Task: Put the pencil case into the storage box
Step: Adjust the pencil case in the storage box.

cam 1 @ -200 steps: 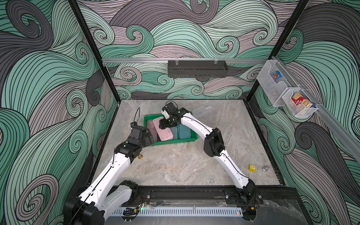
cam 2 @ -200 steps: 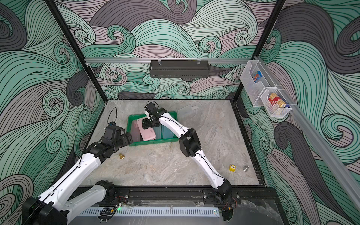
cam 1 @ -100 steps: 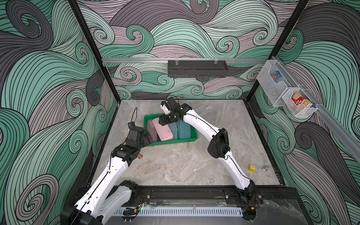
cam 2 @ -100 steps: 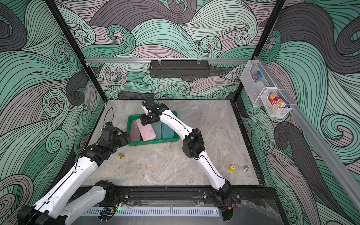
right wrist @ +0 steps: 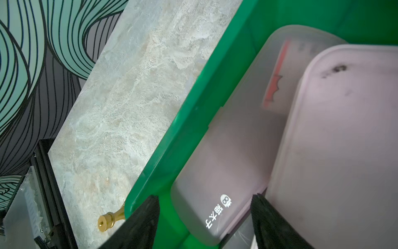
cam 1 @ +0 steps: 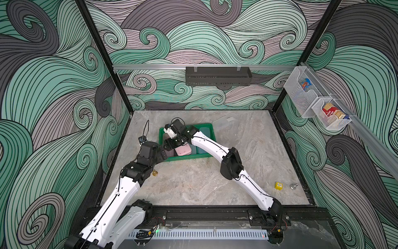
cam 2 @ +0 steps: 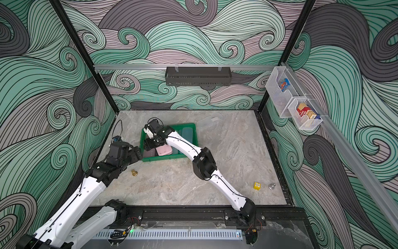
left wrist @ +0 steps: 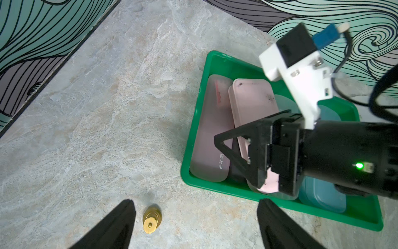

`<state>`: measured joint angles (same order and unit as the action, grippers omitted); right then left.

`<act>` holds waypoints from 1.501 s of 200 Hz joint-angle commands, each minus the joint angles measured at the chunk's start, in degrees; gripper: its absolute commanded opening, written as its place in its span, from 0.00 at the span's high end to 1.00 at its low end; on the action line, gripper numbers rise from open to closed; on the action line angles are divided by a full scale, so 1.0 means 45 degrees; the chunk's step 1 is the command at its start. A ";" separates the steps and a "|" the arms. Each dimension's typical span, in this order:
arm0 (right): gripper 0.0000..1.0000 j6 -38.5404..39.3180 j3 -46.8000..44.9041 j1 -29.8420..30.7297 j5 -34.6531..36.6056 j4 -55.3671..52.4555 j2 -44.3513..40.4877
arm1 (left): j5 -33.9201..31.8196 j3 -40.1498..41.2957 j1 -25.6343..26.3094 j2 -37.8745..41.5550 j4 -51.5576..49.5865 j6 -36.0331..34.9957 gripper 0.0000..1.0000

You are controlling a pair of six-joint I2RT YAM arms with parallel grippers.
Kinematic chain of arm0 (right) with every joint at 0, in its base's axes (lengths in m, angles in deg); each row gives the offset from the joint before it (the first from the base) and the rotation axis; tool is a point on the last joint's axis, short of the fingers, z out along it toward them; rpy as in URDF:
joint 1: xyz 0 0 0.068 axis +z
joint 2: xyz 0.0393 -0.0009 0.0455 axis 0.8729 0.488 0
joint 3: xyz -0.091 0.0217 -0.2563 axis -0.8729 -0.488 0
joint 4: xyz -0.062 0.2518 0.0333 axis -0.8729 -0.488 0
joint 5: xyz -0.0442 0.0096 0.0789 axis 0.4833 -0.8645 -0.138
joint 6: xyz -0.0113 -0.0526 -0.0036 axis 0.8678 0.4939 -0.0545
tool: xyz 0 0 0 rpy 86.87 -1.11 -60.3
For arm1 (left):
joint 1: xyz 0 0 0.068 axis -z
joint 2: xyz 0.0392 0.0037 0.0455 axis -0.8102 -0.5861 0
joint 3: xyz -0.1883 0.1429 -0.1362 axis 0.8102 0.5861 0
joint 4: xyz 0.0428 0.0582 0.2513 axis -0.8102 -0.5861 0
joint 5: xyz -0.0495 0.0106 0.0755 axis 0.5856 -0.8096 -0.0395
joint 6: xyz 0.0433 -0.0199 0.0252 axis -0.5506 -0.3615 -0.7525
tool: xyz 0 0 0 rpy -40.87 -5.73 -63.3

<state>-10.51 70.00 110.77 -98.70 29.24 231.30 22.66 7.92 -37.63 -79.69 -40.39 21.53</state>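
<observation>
Over the storage box (cam 1: 189, 158) the action has shifted. The right gripper (left wrist: 271, 182) sat above the middle of the box a second ago, and it has since slid toward the end nearest the left arm, its fingers drawing closer together on the way. They now stand partly apart, low over the seam between the mauve case (right wrist: 232, 151) and the pink pencil case (left wrist: 252, 103). The right wrist view shows the mauve case's near end between the tips, yet puts one finger (right wrist: 277, 224) right at the pink case's edge, so whether the pads are biting on it or only brushing it I cannot tell. The pink pencil case itself has not moved. It is inside the box, overlapping the mauve case's edge and seemingly propped up rather than flat, with the teal cases (cam 1: 204, 138) filling the side of the box away from the left arm. Just outside the box's nearest corner the left gripper (left wrist: 195, 200) has hardly budged, its fingers spread wide and empty, the brass piece (left wrist: 151, 217) on the table below. My read — the case is already delivered, and this fresh reach looks like a tidy-up to seat it flat — a clumsy tug could tip it against the rim.
</observation>
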 commanded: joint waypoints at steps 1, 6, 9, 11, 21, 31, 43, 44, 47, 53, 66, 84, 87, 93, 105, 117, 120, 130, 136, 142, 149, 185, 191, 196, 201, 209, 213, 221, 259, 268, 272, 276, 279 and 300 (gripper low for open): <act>0.39 -0.0127 -0.0263 0.0066 0.0733 0.0288 -0.0027 | -0.0117 -0.0194 -0.0110 0.0047 -0.0223 0.0070 0.08; 0.39 -0.0106 -0.0362 0.0051 0.0968 0.0271 -0.0063 | -0.0112 -0.0166 -0.0109 0.0048 -0.0190 0.0057 0.08; 0.39 -0.0106 -0.0414 0.0055 0.1106 0.0277 -0.0083 | -0.0112 -0.0173 -0.0112 0.0048 -0.0185 0.0053 0.08; 0.39 -0.0104 -0.0461 0.0063 0.1183 0.0281 -0.0097 | -0.0102 -0.0174 -0.0111 0.0048 -0.0181 0.0062 0.08; 0.38 -0.0150 -0.0670 0.0037 0.1666 0.0292 -0.0179 | -0.0077 -0.0155 -0.0105 0.0028 -0.0179 0.0052 0.08; 0.39 -0.0188 -0.0798 -0.0017 0.1883 0.0288 -0.0239 | -0.0042 -0.0133 -0.0110 0.0009 -0.0126 0.0034 0.08; 0.38 -0.0196 -0.0791 -0.0032 0.1910 0.0292 -0.0258 | -0.0024 -0.0125 -0.0110 -0.0030 -0.0118 0.0037 0.08; 0.38 -0.0199 -0.0781 -0.0032 0.1911 0.0290 -0.0261 | -0.0029 -0.0130 -0.0110 -0.0040 -0.0119 0.0035 0.08; 0.38 -0.0191 -0.0772 -0.0032 0.1897 0.0289 -0.0274 | -0.0033 -0.0125 -0.0110 -0.0032 -0.0120 0.0033 0.08; 0.37 -0.0164 -0.0751 -0.0034 0.1856 0.0284 -0.0312 | -0.0008 -0.0116 -0.0110 -0.0030 -0.0102 0.0032 0.08; 0.36 -0.0092 -0.0751 -0.0003 0.1739 0.0303 -0.0496 | -0.0010 -0.0116 -0.0120 -0.0033 -0.0066 0.0024 0.08; 0.35 0.0028 -0.0799 0.0045 0.1670 0.0325 -0.0935 | -0.0023 -0.0096 -0.0110 -0.0035 -0.0031 0.0001 0.08; 0.35 0.0050 -0.0823 0.0037 0.1643 0.0315 -0.1012 | -0.0033 -0.0086 -0.0110 -0.0031 -0.0024 0.0004 0.08; 0.35 0.0049 -0.0843 0.0046 0.1620 0.0302 -0.1197 | -0.0041 -0.0077 -0.0110 -0.0049 0.0008 -0.0003 0.08; 0.35 0.0135 -0.1092 0.0026 0.1698 0.0305 -0.1738 | -0.0082 -0.0114 -0.0110 -0.0141 0.0035 -0.0002 0.08; 0.34 0.0229 -0.1652 -0.0025 0.2072 0.0308 -0.2466 | -0.0111 -0.0219 -0.0129 -0.0309 0.0066 0.0014 0.08; 0.34 0.0238 -0.1830 -0.0062 0.2147 0.0301 -0.2688 | -0.0102 -0.0256 -0.0129 -0.0363 0.0059 0.0013 0.08; 0.34 0.0267 -0.2630 -0.0217 0.2465 0.0308 -0.3447 | -0.0073 -0.0400 -0.0130 -0.0596 0.0109 0.0013 0.08; 0.35 0.0272 -0.3192 -0.0343 0.2691 0.0308 -0.3932 | -0.0020 -0.0507 -0.0134 -0.0760 0.0147 0.0013 0.08; 0.35 0.0259 -0.3799 -0.0482 0.2980 0.0298 -0.4397 | 0.0014 -0.0625 -0.0149 -0.0975 0.0171 0.0011 0.08; 0.35 0.0224 -0.4542 -0.0681 0.3398 0.0305 -0.4985 | 0.0078 -0.0778 -0.0144 -0.1226 0.0210 0.0045 0.08; 0.37 0.0035 -0.8901 -0.2199 0.4223 0.0602 -0.7506 | 0.0208 -0.1242 -0.0197 -0.2708 0.0661 0.0052 0.08; 0.37 0.0086 -0.9522 -0.2433 0.4222 0.0869 -0.7847 | 0.0241 -0.1248 -0.0222 -0.2927 0.0820 0.0052 0.08; 0.37 0.0156 -1.0082 -0.2611 0.4169 0.1083 -0.8057 | 0.0275 -0.1263 -0.0242 -0.3106 0.0930 0.0052 0.08; 0.37 0.0197 -1.0513 -0.2780 0.4097 0.1301 -0.8218 | 0.0279 -0.1284 -0.0256 -0.3277 0.1025 0.0053 0.08; 0.37 0.0307 -1.0991 -0.3008 0.3901 0.1651 -0.8421 | 0.0305 -0.1302 -0.0281 -0.3536 0.1159 0.0052 0.08; 0.37 0.0375 -1.1189 -0.3100 0.3764 0.1829 -0.8473 | 0.0303 -0.1316 -0.0303 -0.3649 0.1212 0.0066 0.08; 0.38 0.0504 -1.1358 -0.3202 0.3539 0.2076 -0.8462 | 0.0301 -0.1342 -0.0372 -0.3858 0.1227 0.0152 0.08; 0.41 0.0825 -1.0478 -0.3198 0.2526 0.2424 -0.7356 | 0.0287 -0.1259 -0.0481 -0.3796 0.1122 0.0058 0.08; 0.44 0.0815 -1.0152 -0.3196 0.2363 0.2440 -0.7025 | 0.0252 -0.1215 -0.0515 -0.3691 0.1038 -0.0003 0.08; 0.45 0.0814 -1.0032 -0.3197 0.2274 0.2463 -0.6936 | 0.0243 -0.1210 -0.0530 -0.3638 0.0990 -0.0032 0.08; 0.45 0.0800 -0.9917 -0.3174 0.2191 0.2492 -0.6807 | 0.0229 -0.1183 -0.0539 -0.3593 0.0943 -0.0039 0.08; 0.46 0.0781 -0.9843 -0.3166 0.2169 0.2507 -0.6717 | 0.0231 -0.1179 -0.0540 -0.3554 0.0921 -0.0057 0.08; 0.48 0.0700 -0.9342 -0.3080 0.1986 0.2551 -0.6251 | 0.0297 -0.1000 -0.0559 -0.3313 0.0906 -0.0066 0.08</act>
<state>-7.60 24.84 96.63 -87.18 39.01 201.37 23.84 4.14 -39.66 -96.44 -35.89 21.75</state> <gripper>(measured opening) 0.536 0.922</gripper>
